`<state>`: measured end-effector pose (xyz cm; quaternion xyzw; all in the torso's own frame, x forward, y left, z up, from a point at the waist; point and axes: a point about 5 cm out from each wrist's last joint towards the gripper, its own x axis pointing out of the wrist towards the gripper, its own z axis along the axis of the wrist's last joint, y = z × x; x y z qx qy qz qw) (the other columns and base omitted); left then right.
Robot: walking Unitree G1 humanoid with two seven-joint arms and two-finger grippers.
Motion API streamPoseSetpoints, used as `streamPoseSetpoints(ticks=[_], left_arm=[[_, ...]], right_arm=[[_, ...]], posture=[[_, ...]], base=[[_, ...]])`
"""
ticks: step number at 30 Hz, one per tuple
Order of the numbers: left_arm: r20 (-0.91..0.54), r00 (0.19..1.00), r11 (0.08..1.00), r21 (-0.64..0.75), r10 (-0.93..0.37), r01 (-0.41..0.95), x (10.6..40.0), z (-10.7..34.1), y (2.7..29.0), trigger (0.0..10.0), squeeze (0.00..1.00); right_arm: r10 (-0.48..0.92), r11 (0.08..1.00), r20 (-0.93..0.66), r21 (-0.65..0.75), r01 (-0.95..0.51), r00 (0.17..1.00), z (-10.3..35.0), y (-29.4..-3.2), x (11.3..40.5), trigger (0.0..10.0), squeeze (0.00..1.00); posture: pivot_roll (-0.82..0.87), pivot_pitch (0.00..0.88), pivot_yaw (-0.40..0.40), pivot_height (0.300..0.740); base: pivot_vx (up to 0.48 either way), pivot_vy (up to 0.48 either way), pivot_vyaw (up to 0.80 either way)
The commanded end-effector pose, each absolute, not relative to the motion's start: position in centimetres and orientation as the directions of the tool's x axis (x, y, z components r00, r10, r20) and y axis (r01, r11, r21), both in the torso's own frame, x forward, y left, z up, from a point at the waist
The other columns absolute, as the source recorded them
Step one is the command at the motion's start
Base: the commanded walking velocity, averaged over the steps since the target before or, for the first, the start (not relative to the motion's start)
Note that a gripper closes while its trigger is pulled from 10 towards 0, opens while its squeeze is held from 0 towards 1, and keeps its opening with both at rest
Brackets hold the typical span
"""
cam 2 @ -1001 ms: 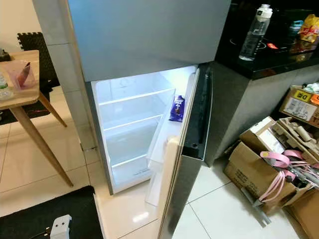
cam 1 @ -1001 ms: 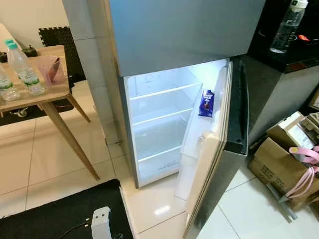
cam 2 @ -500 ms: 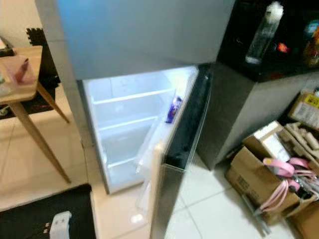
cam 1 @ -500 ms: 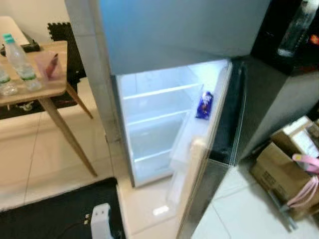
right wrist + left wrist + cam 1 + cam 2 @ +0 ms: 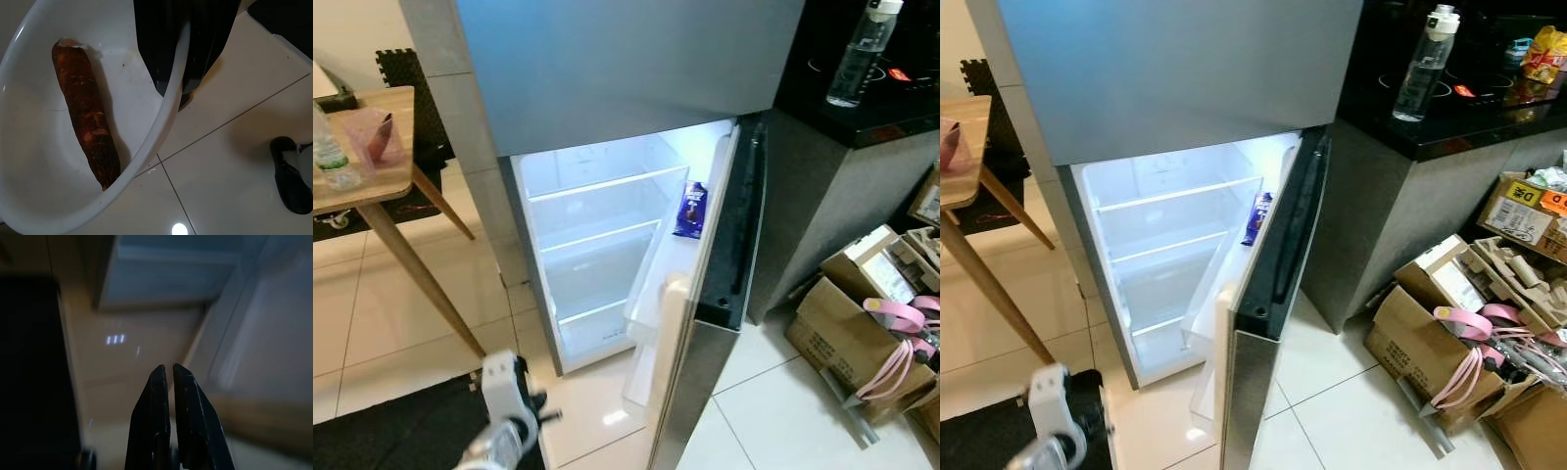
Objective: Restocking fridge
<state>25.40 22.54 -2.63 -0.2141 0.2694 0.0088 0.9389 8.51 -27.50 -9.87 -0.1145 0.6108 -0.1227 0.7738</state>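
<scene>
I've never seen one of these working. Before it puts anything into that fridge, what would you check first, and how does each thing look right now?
1. Fridge door open: ok, it stands wide.
2. Room on the shelves: ok, they look bare; a small blue packet sits in the door.
3. Item to stock in hand: ok, the right gripper holds a white bowl by its rim, with a brown root vegetable in it.
4. Left gripper free: ok, shut on nothing, low before the fridge.
5. Bowl fits a shelf: cannot tell.
6. Floor before the fridge: ok, bare tile beside a black mat.
</scene>
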Motion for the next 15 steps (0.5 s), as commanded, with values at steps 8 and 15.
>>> streamPoseSetpoints(ticks=[8,15], left_arm=[[-0.072,0.797,0.641,-0.640,-0.599,0.424,29.8,2.6,16.8,10.0,0.00],[0.016,0.587,0.456,-0.612,-0.810,0.646,29.7,3.7,13.0,10.0,0.00]], right_arm=[[-0.329,0.944,-0.918,-0.327,0.046,0.220,-9.9,-27.6,8.4,10.0,0.00],[-0.327,0.945,-0.919,-0.325,0.049,0.218,-9.9,-27.5,8.3,10.0,0.00]], posture=[[-0.06,0.000,-0.028,0.740],[-0.06,0.000,-0.028,0.740]], base=[[0.000,0.000,0.00],[0.000,0.000,0.00]])
